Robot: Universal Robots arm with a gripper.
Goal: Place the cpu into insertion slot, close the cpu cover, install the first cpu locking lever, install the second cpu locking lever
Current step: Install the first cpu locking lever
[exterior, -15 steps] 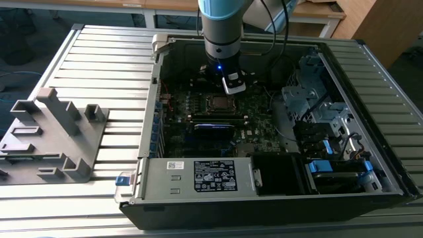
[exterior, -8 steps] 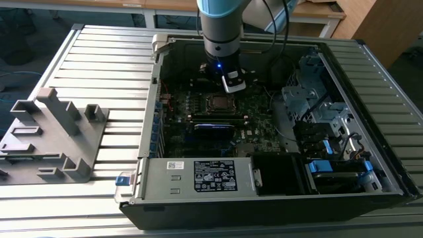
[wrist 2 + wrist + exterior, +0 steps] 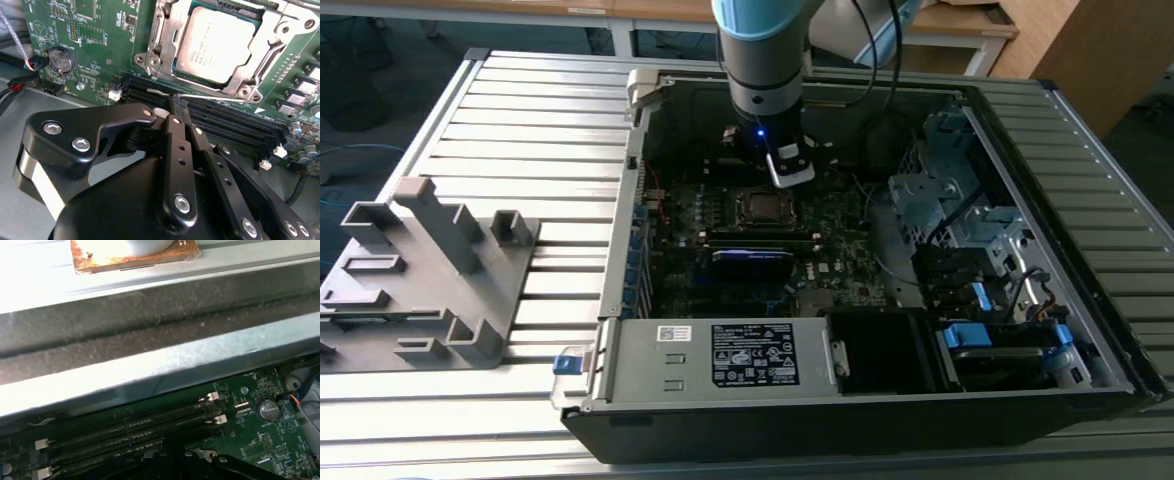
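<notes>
Gripper [image 3: 176, 104] first: my two black fingers [image 3: 172, 145] are drawn together to one narrow tip in the second wrist view. That tip sits right at a thin silver lever rod [image 3: 210, 96] that runs along the near edge of the socket [image 3: 149, 61]. The rod is not nipped between the pads, at most touched.

My chip [image 3: 220, 45] lies flat in the socket, and the cover frame [image 3: 167, 30] is down over its edges, leaving the pale middle bare. Just beside the rod, on my side of it, run the long black memory slots [image 3: 230, 127]. They leave little room between the socket's edge and my tip. A round coin battery [image 3: 59, 60] sits well apart on the green board [image 3: 95, 55].

In the exterior view my arm [image 3: 763, 70] drops straight into the open computer case [image 3: 634, 230], with the gripper [image 3: 790, 175] just on the far side of the socket. The far case wall stands close to the arm. A drive cage [image 3: 947, 200] crowds the exterior view's right. The boxy power supply [image 3: 720, 355] closes the near side. A grey fixture [image 3: 427, 270] stands outside the case on the exterior view's left.
</notes>
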